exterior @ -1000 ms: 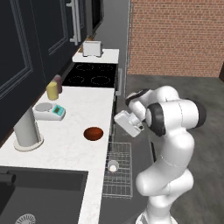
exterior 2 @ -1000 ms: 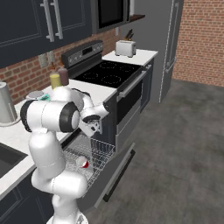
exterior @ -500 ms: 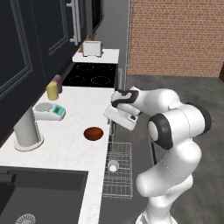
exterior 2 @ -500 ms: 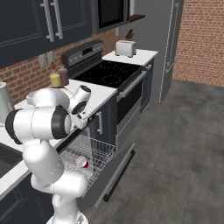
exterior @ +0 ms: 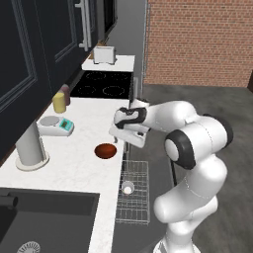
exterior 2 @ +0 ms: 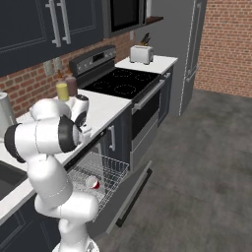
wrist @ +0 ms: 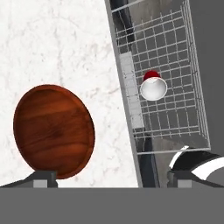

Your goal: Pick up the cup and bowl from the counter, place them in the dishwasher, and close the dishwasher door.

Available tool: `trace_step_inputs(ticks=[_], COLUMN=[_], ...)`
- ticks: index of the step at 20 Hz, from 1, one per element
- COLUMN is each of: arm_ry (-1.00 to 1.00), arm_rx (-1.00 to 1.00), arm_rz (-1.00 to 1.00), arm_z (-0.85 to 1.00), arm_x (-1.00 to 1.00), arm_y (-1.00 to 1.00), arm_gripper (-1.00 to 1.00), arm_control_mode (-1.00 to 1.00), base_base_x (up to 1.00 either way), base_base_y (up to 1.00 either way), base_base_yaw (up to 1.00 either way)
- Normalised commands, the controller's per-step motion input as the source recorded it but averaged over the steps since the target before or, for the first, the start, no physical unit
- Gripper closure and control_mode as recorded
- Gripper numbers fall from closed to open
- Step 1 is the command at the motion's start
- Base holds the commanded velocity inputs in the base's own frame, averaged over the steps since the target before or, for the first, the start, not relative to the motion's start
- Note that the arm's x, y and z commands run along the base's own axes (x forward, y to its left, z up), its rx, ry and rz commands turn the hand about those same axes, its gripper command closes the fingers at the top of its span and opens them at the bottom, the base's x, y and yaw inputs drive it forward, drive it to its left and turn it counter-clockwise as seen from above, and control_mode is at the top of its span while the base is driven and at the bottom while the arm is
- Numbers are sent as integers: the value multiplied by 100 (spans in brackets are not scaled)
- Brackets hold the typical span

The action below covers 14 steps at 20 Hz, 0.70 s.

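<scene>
1. One bowl (exterior: 105, 150) sits on the counter (exterior: 74, 168), near its front edge.
2. Above it and slightly toward the edge hangs the gripper (exterior: 120, 132), fingers spread wide and holding nothing.
3. Down in the dishwasher (exterior 2: 106, 194), the cup (wrist: 153, 85) lies on the wire rack (wrist: 175, 113) (pale inside facing the hand view).
4. Its door (exterior 2: 129, 199) hangs open.

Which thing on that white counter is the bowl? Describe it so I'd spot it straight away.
Start at the long white counter between the black hob and the sink. Near its front edge, just below the open claw, sits the bowl. It is shallow, round and reddish-brown, unlike the grey scale and yellow jar farther back.
</scene>
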Motion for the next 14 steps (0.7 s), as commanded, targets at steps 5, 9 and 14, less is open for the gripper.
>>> trace_step_inputs(ticks=[5,9,14], arm_ry=[0,1,0], arm_rx=[0,0,-4], arm_rz=[0,0,0], arm_z=[-22,-25,-16], arm_x=[17,31,26], arm_y=[24,32,21], arm_gripper=[-100,-100,-100], arm_control_mode=[-100,-100,-100], base_base_x=[0,0,0], base_base_y=[0,0,0], base_base_yaw=[0,0,0])
